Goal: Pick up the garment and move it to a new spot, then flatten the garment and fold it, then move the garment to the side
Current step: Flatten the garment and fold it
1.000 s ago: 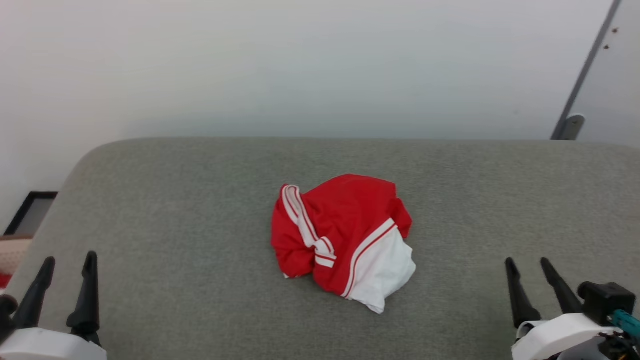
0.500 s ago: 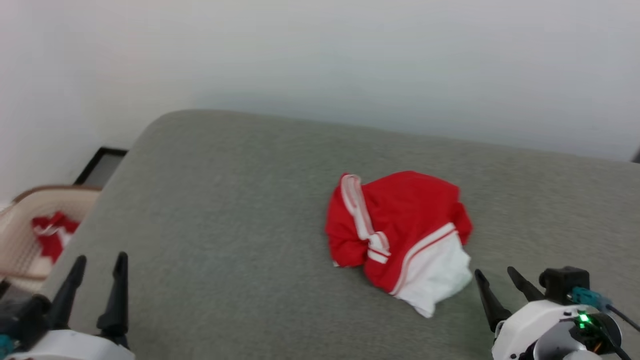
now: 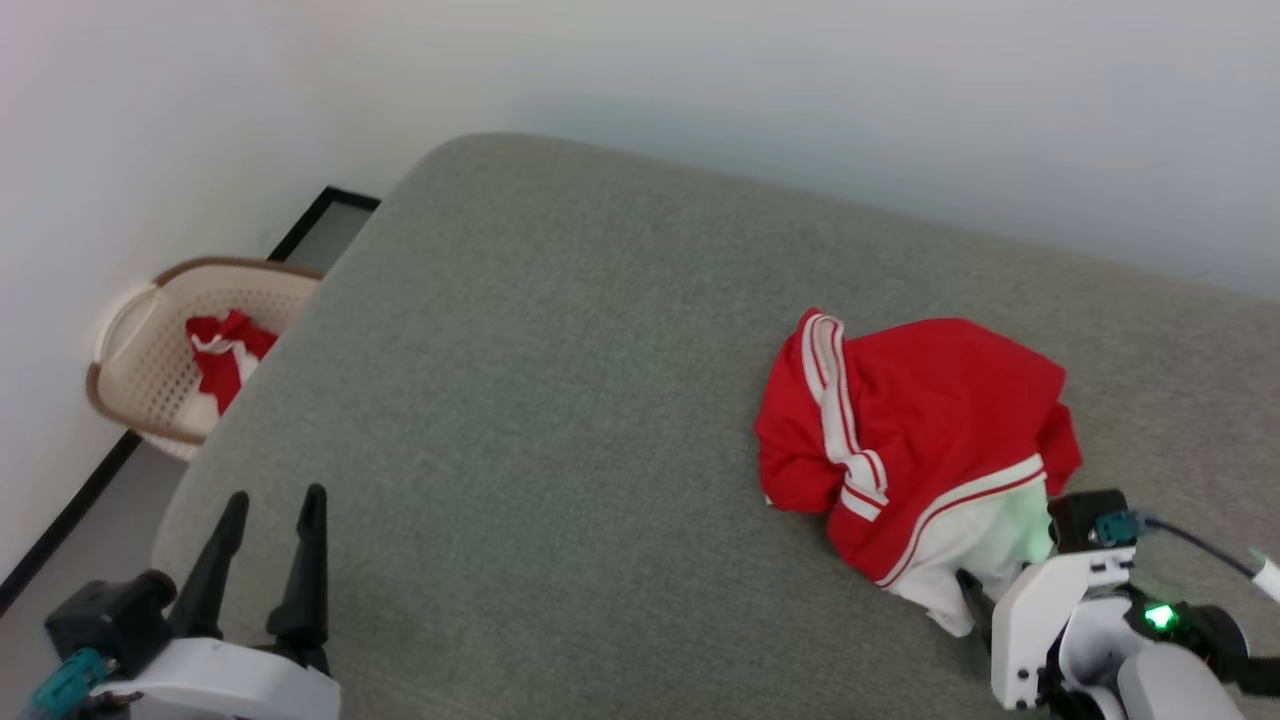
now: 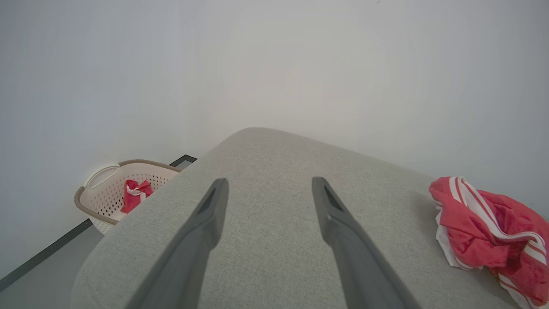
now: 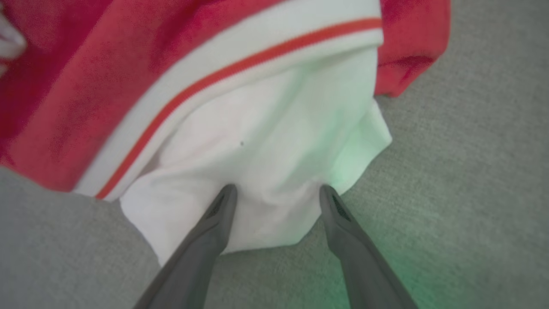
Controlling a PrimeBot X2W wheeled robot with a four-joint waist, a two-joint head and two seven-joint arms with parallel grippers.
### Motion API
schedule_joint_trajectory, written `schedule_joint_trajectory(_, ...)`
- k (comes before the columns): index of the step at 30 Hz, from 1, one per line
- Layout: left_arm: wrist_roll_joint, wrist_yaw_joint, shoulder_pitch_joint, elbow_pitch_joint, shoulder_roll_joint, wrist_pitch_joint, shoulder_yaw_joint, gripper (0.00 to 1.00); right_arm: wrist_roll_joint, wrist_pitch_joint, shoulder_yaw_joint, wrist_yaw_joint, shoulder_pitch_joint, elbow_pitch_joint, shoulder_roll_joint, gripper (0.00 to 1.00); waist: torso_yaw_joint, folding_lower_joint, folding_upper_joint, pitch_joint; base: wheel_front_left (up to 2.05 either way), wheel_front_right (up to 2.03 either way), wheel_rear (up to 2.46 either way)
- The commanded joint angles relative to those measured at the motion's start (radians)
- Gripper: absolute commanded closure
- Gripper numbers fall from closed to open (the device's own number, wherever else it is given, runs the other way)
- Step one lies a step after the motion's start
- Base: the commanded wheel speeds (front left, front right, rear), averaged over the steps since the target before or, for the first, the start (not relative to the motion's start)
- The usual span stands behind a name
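Right gripper (image 5: 276,189) open, fingers straddling white sleeve (image 5: 266,128) of garment (image 5: 107,77), lower centre of right wrist view. Risk: closing pinches one thin layer, so the bundle slips on lift.

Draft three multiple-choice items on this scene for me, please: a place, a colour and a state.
1. Where is the basket? A on the cushion; B on the floor by the wall; C under the garment.
2. What colour is the fabric at the right gripper? A red; B white; C grey.
3. How is the left gripper? A open, empty; B shut on the garment; C shut on the basket.
Key: B, it stands on the floor; B, its fingers straddle the white sleeve; A, fingers spread over bare cushion.
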Motion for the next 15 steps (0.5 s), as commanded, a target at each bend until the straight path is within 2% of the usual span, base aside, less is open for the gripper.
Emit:
schedule_joint_trajectory(1,0.008,-0.008,-0.017,0.008,-0.01,-0.007,-0.003,0.0,-0.02,0.031,-0.004,-0.001,-0.019,0.029,0.009,0.0,0.039,0.0,0.0,0.044,0.0,0.0,0.0)
schedule_joint_trajectory(4,0.006,-0.013,-0.029,0.018,-0.022,-0.012,-0.005,0.0,-0.032,0.064,0.008,-0.001,-0.03,0.063,0.01,0.0,0.042,0.0,0.0,0.055,0.0,0.0,0.0)
schedule_joint_trajectory(5,0.004,-0.018,-0.034,0.023,-0.028,-0.013,-0.006,0.0,-0.035,0.075,0.022,-0.001,-0.038,0.077,0.01,1.0,0.043,0.0,0.0,0.058,0.0,0.0,0.0)
schedule_joint_trajectory(10,0.004,-0.027,-0.044,0.043,-0.045,-0.02,-0.001,0.0,0.002,0.106,0.07,-0.001,-0.076,0.097,-0.011,1.0,0.029,0.0,0.0,0.07,0.0,0.0,0.0)
schedule_joint_trajectory(15,0.004,-0.031,-0.039,0.046,-0.051,-0.023,0.016,0.0,0.047,0.122,0.077,-0.002,-0.107,0.028,-0.086,1.0,-0.01,0.0,0.0,0.066,0.0,0.0,0.0)
